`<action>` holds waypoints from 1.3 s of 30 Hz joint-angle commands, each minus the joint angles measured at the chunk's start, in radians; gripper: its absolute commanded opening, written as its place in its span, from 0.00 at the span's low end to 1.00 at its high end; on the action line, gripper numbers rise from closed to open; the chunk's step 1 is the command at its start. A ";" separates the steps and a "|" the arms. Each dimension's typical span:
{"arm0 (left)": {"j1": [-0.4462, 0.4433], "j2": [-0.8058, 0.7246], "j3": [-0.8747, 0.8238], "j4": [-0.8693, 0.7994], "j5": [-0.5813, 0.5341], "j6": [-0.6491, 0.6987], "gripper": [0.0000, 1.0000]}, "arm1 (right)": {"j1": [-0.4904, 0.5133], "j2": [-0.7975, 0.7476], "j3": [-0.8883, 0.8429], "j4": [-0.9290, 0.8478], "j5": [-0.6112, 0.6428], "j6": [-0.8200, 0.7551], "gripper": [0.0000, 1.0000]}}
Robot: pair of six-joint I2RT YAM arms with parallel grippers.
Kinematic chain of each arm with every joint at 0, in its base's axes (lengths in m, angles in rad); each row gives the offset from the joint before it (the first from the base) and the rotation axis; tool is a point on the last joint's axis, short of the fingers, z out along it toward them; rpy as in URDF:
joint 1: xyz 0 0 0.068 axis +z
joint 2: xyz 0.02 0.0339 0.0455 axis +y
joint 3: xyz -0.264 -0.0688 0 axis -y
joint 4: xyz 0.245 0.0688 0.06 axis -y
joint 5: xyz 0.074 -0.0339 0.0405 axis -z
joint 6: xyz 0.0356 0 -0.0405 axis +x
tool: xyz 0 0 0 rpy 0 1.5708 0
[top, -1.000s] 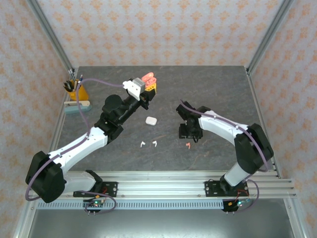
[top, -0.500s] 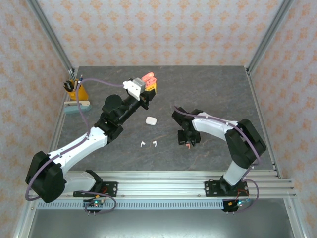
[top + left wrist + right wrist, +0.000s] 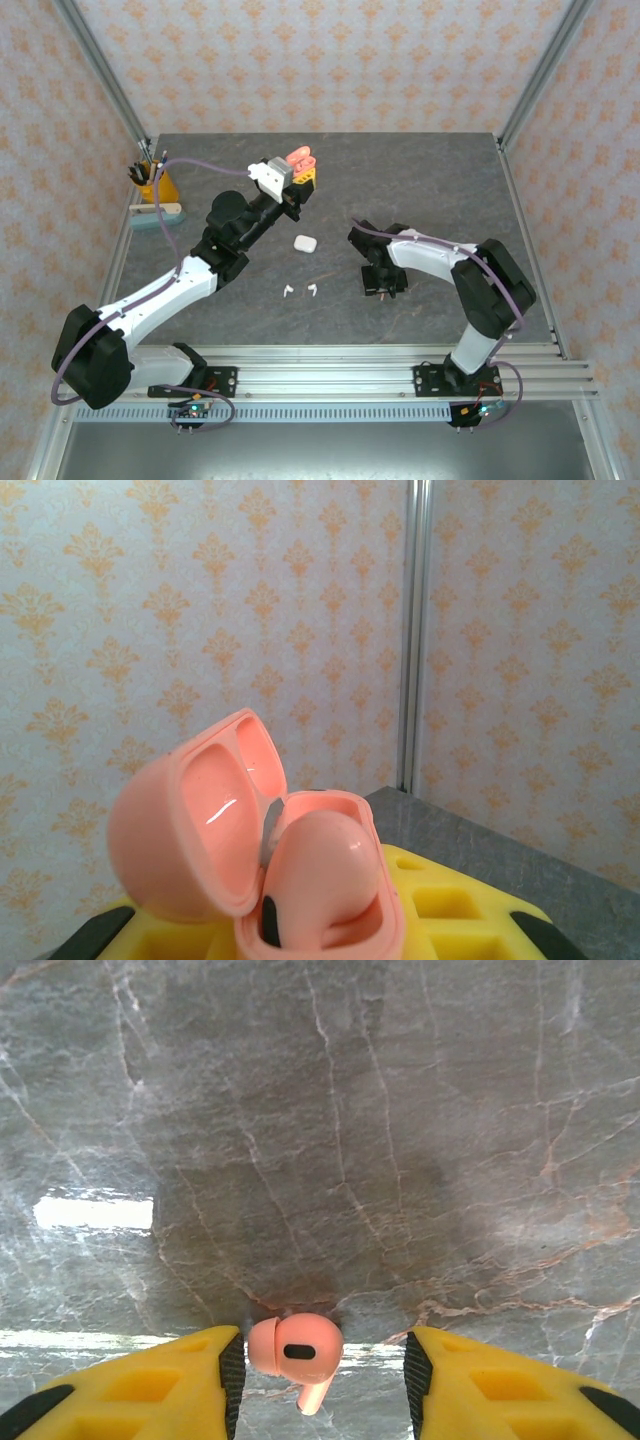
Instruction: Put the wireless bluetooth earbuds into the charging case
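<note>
Right, down at the right fingers [image 3: 190, 1385]: they stand spread on either side of a pink earbud [image 3: 295, 1346] lying on the desk [image 3: 330, 1140], its stem toward the wrist. The left-hand pad sits just beside the bud's head, perhaps touching. The other pad is clear of it, so nothing is pinched yet. From above, that arm is bent low over the desk right of centre, fingers down at the surface.

Over to the left fingers [image 3: 455, 910]: they're pressed onto the pink case [image 3: 250, 850], holding it up off the desk with the lid swung open and the 2 hollows in the lid showing. Inside the body there's a rounded pink shape with a dark oval mark. I read that as 1 pink bud already seated, though I can't be sure from this angle.

Wider out, 2 white earbuds [image 3: 288, 291] [image 3: 312, 289] lie side by side on the desk between the arms. The white case [image 3: 304, 243] rests just beyond them, apparently closed.

So the score as I judge it: 1 pink bud likely home, 1 about to be picked, and both white ones untouched with their case not opened. Less than halfway, then. The pinch on such a tiny stemmed thing is the tricky bit, and a squeeze off centre could flick it away.
</note>
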 commanded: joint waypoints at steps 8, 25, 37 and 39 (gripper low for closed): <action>0.007 -0.011 0.007 -0.004 0.001 0.019 0.00 | 0.001 0.040 0.004 0.016 0.029 -0.005 0.47; 0.006 -0.001 0.010 -0.002 0.003 0.015 0.00 | -0.017 0.041 -0.003 0.017 0.022 -0.010 0.33; 0.007 0.000 0.014 -0.002 0.006 0.010 0.00 | -0.033 0.017 -0.019 0.010 0.023 -0.008 0.25; 0.006 0.000 0.015 -0.003 0.006 0.010 0.00 | -0.034 0.008 -0.021 0.008 0.026 -0.006 0.25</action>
